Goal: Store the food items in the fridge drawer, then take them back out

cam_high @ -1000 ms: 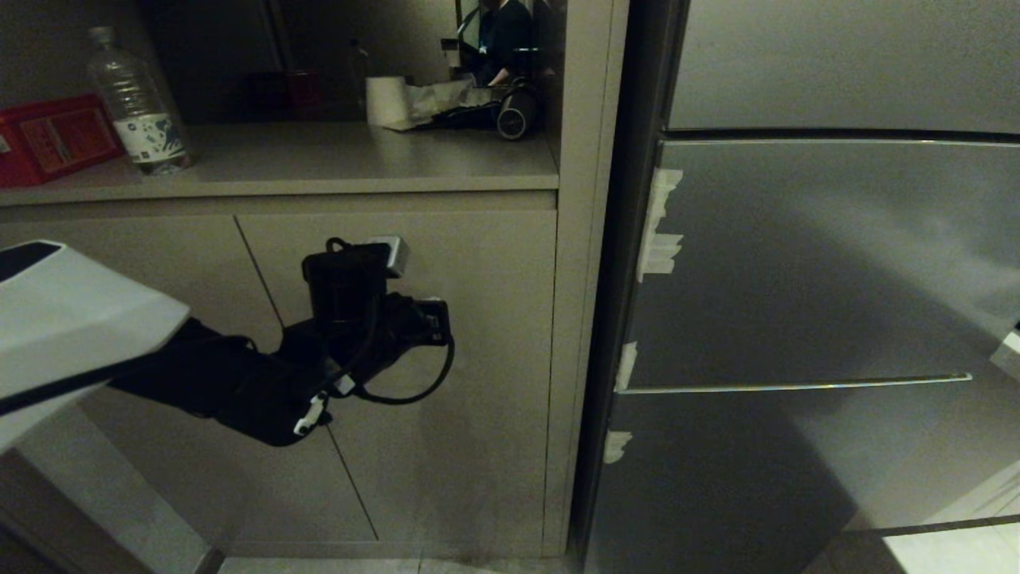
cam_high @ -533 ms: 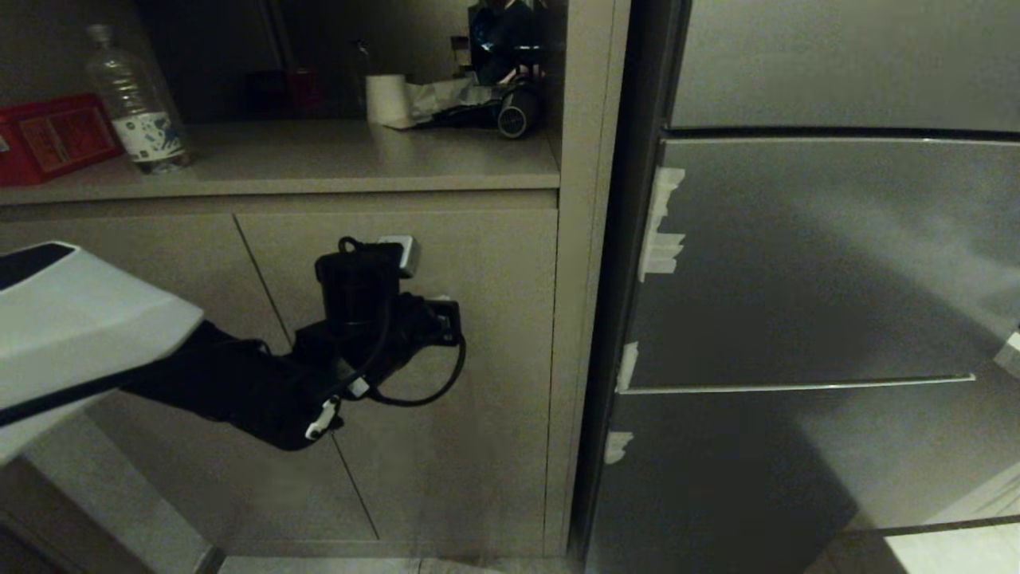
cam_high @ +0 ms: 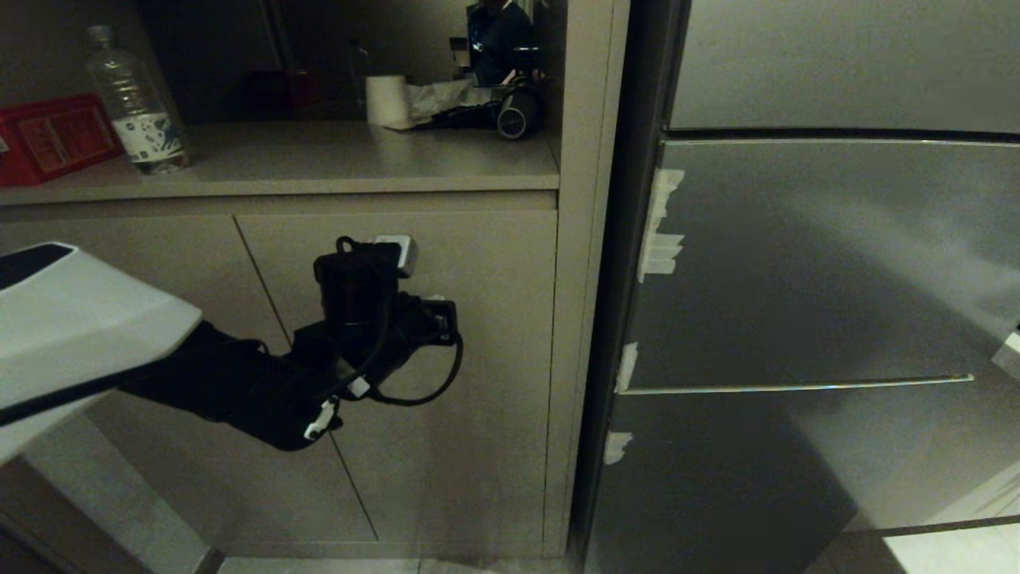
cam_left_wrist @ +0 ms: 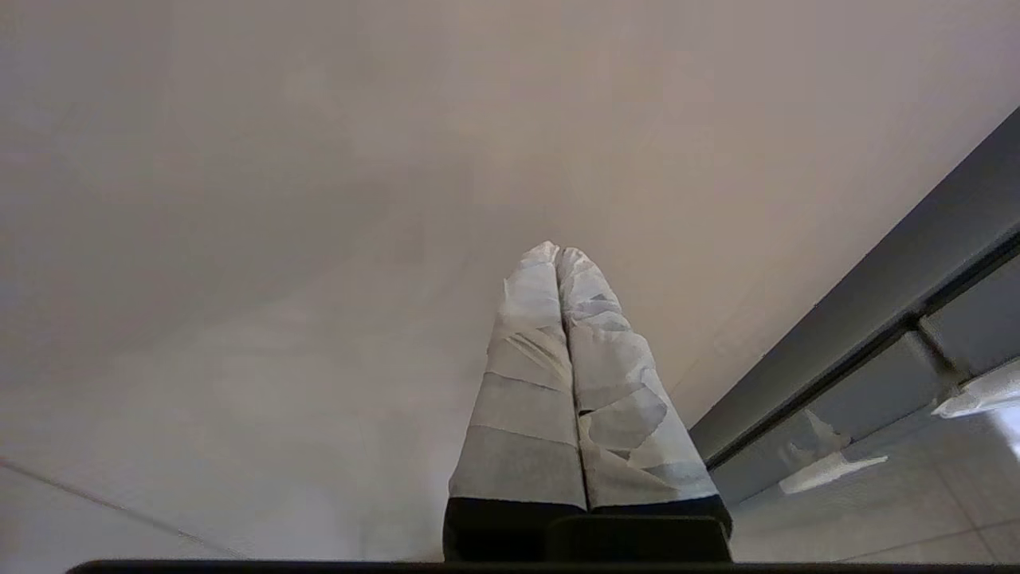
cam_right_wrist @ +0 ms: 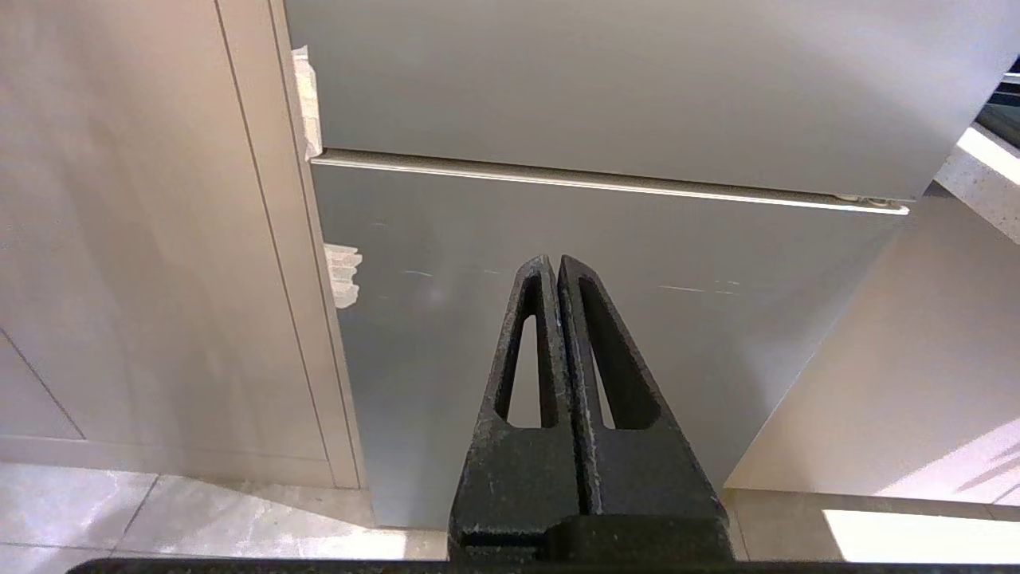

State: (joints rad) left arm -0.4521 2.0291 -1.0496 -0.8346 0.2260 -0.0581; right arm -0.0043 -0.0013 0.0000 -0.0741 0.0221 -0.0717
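Note:
The fridge [cam_high: 797, 263] stands shut on the right, so the fridge drawer and the food items are hidden. My left arm [cam_high: 358, 327] reaches out in front of a beige cabinet door [cam_high: 478, 399], left of the fridge. In the left wrist view my left gripper [cam_left_wrist: 558, 251] is shut and empty, its tape-wrapped fingers [cam_left_wrist: 526, 375] pressed together close to the cabinet panel [cam_left_wrist: 319, 199]. The fridge's dark edge [cam_left_wrist: 861, 319] runs beside it. My right gripper [cam_right_wrist: 555, 259] is shut and empty, pointing at the lower fridge door [cam_right_wrist: 637, 335].
Pieces of tape [cam_high: 661, 231] stick to the fridge's left edge. On the shelf [cam_high: 319, 159] above the cabinet stand a water bottle [cam_high: 135, 104], a red box [cam_high: 48, 135] and a paper roll [cam_high: 386, 100]. A pale floor [cam_right_wrist: 199, 518] lies below.
My left wrist has edged slightly to the right, towards the fridge. The fridge doors have stayed shut.

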